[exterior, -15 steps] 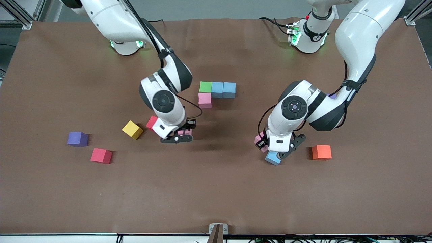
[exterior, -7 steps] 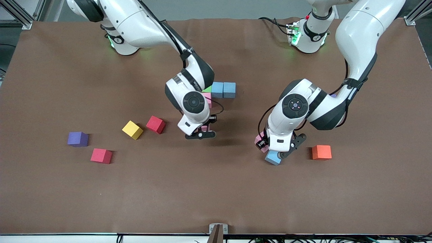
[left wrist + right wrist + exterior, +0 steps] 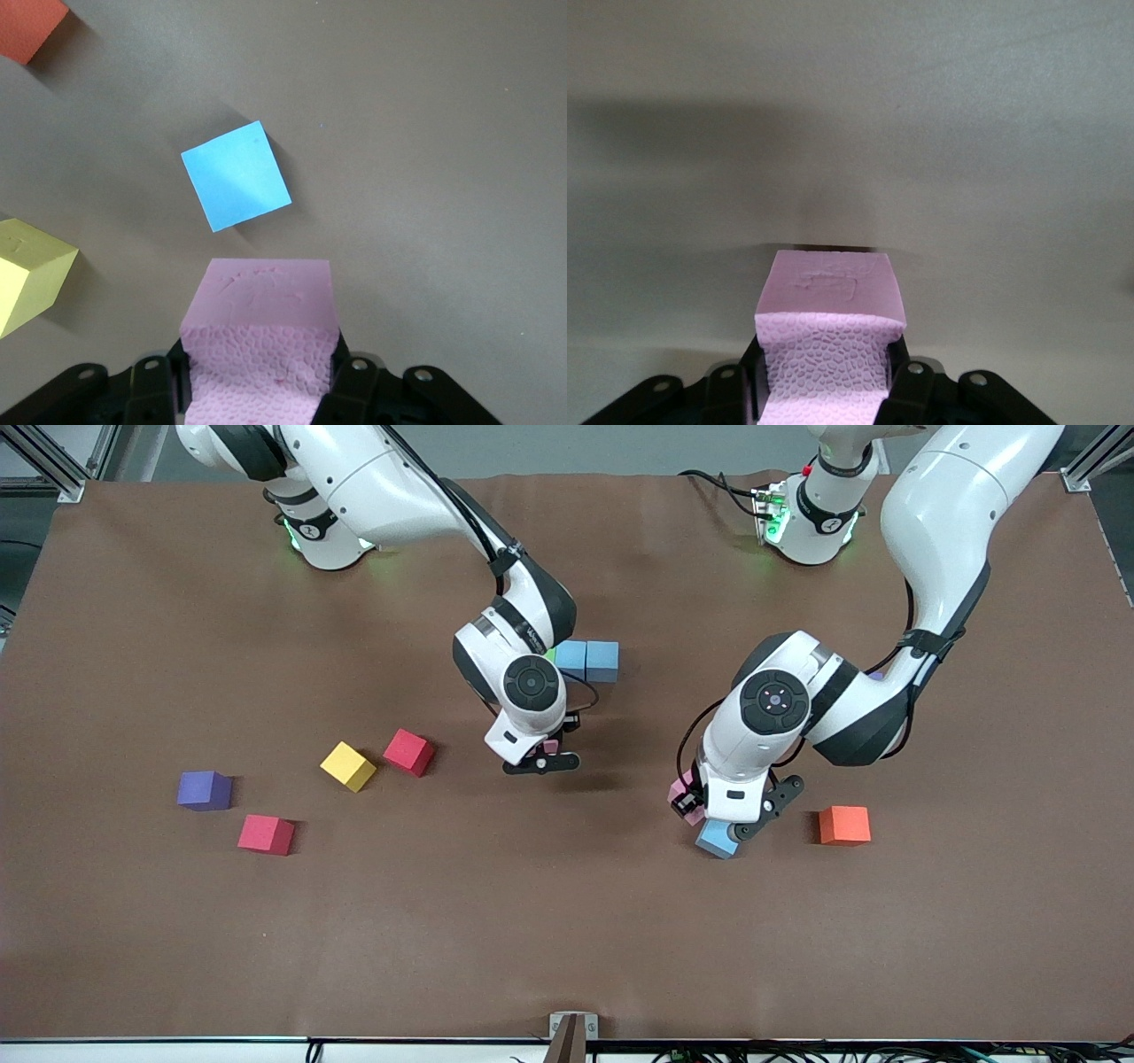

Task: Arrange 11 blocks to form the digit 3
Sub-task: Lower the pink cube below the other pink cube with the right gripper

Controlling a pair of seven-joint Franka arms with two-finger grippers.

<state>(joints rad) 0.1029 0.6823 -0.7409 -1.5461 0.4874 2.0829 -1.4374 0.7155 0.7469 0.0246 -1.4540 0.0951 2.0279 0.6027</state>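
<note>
Pink cube (image 3: pixel 830 305) sits clamped in the right hand (image 3: pixel 540 757) over bare desk (image 3: pixel 567 921) beside the started figure (image 3: pixel 586 659); the left hand (image 3: pixel 722 824) grips another pink cube (image 3: pixel 261 310) above a light blue cube (image 3: pixel 236 174).

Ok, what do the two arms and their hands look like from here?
Both arms are glossy white with black joint bands and a round black cap at the wrist. A thin black cable runs along each forearm. The left hand and the right hand are black, two-fingered, with small screw holes along the finger links in the wrist views. Green lights glow at both bases.
</note>
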